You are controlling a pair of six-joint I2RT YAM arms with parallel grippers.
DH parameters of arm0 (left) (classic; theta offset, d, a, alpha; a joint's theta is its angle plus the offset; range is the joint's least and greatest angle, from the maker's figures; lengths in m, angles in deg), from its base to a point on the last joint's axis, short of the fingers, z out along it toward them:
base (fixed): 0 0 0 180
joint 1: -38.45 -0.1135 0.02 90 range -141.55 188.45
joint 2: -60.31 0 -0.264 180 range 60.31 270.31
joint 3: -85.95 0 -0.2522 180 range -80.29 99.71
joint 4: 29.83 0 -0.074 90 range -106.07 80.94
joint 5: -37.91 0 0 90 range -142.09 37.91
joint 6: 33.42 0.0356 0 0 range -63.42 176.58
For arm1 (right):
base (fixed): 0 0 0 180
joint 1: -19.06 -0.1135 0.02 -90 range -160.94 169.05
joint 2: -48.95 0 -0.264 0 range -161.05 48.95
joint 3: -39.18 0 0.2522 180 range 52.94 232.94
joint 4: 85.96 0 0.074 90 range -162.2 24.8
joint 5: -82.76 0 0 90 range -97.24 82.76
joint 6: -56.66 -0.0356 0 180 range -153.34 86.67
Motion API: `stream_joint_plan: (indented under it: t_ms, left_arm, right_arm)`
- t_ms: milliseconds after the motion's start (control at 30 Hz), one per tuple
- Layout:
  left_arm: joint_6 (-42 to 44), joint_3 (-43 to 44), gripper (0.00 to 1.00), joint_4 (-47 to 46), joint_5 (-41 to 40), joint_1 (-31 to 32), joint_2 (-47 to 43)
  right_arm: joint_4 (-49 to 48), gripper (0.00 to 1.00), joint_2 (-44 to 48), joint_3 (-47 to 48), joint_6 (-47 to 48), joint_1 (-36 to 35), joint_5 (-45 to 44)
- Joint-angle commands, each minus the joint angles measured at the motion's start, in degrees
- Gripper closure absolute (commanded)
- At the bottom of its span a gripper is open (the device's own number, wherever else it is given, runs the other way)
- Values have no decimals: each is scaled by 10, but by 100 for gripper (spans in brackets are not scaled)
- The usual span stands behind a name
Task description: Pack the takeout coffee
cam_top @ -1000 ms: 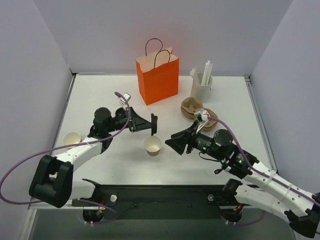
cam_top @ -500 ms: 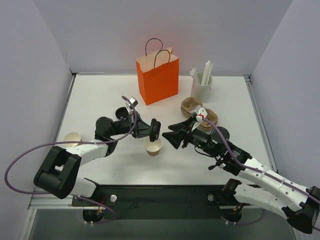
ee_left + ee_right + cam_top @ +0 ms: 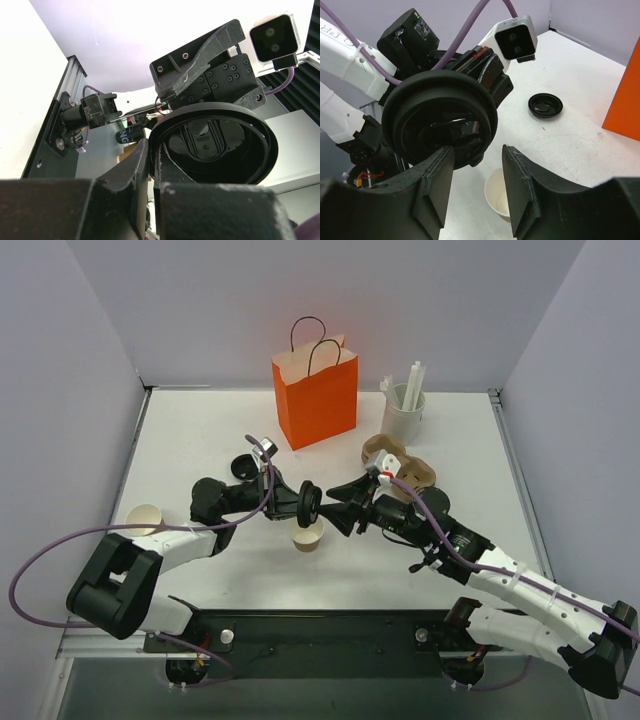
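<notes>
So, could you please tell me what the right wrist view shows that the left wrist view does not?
Only the right wrist view shows the open paper cup on the table, a loose lid lying farther off, the edge of the orange bag, and the right gripper with its jaws apart. Only the left wrist view shows the left gripper pinching the rim of the held black lid, with the right arm's camera behind it. Both show that held lid, seen from opposite faces.

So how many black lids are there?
2. The held lid sits in the left pincer above the open cup; the loose lid lies on the table. More may be hidden.
</notes>
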Motion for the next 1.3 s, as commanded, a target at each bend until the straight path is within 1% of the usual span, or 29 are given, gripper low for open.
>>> stream_joint_plan:
  t_ms: [0,133,267,400,467,567,633,733,767,800,867,933,1000,1033,1067,1100,1167,1200,1233,1267]
  left_arm:
    - [12,0,91,-108,8,4,-24]
    - [12,0,91,-106,10,4,-31]
    - [9,6,91,-103,12,4,-34]
    - [4,9,91,-101,12,4,-40]
    - [4,10,91,-97,13,5,-44]
    - [4,9,91,-96,13,5,-47]
    - [1,9,91,-96,12,6,-49]
    - [1,11,91,-91,14,8,-51]
    - [2,12,91,-89,13,8,-51]
    - [2,12,91,-88,14,8,-52]
    - [2,11,87,-86,13,8,-53]
    - [6,12,84,-79,12,8,-57]
    - [17,13,71,-70,10,8,-61]
    - [23,12,67,-57,9,8,-68]
    - [29,11,57,-51,8,7,-72]
    - [49,12,51,-42,5,6,-76]
    - [82,14,44,20,-1,4,-95]
    - [122,16,43,50,-3,3,-102]
    - [144,21,41,116,-6,0,-116]
    - [165,26,39,149,-14,-2,-122]
  right_arm:
    - [-76,59,-7,33,4,0,20]
    - [-76,60,-3,35,-13,11,35]
    - [-57,64,-9,49,-22,22,62]
    - [-29,63,-21,68,-17,23,62]
    - [-30,64,-22,69,-16,22,62]
    - [-33,72,-27,71,-15,22,65]
    - [-34,74,-29,71,-15,22,66]
    - [-42,82,-29,67,-8,22,77]
    - [-44,89,-29,66,-5,22,79]
    - [-44,93,-29,66,0,23,86]
    - [-50,100,-25,62,4,22,89]
    - [-59,100,-18,55,1,22,90]
    - [-60,100,-14,54,-5,23,85]
    - [-54,100,-9,56,-11,22,77]
    - [-38,100,-8,60,-13,22,71]
    - [-30,100,-7,65,-13,21,60]
    - [-7,100,0,70,-24,21,39]
    - [1,100,2,73,-29,21,32]
    - [12,100,8,77,-33,22,26]
    - [37,100,10,81,-40,23,13]
